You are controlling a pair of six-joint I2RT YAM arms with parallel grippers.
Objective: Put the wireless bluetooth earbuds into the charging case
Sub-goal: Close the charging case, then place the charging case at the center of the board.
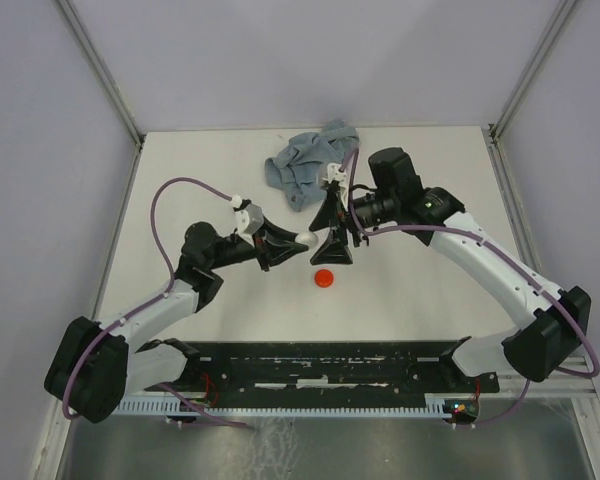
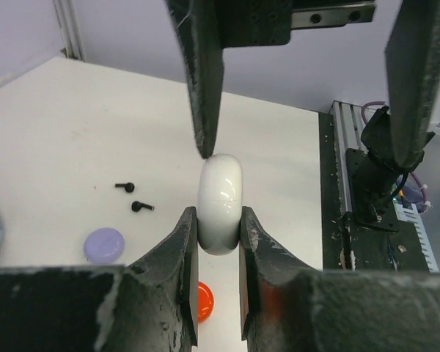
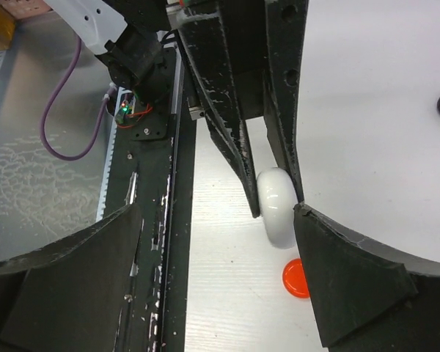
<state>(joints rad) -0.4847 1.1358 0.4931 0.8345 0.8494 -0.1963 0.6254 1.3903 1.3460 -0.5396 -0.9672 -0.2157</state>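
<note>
Left gripper (image 2: 218, 220) clamps the white charging case (image 2: 220, 180) low; right gripper (image 3: 216, 213) gapes around it. Pinch only above the seam (image 2: 220, 196) (case looks closed). Two black earbuds (image 2: 141, 206) lie on the table (image 2: 95, 110), farther back.

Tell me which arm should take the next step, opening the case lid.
Likely right. The left gripper is shut on the white charging case, so it is occupied; the right gripper is open, one finger beside the case's upper end.
</note>
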